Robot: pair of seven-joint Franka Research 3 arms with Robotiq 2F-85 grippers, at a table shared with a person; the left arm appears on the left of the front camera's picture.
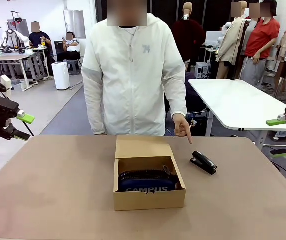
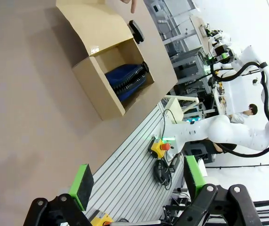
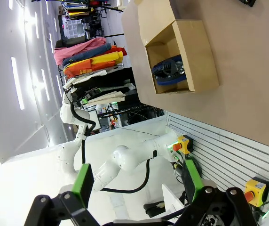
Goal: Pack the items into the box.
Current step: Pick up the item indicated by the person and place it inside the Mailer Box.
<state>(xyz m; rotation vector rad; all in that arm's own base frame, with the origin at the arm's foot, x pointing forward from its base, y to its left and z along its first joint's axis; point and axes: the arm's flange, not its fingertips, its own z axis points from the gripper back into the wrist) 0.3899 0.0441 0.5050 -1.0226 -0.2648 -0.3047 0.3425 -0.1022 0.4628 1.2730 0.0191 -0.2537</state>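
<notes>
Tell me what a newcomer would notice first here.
The open cardboard box in the middle of the table, with the navy CAMPUS pouch lying inside. Next, the person's hand at the far edge, pointing down at the black stapler that lies right of the box. The left gripper and right gripper hang open at the table's sides.
</notes>
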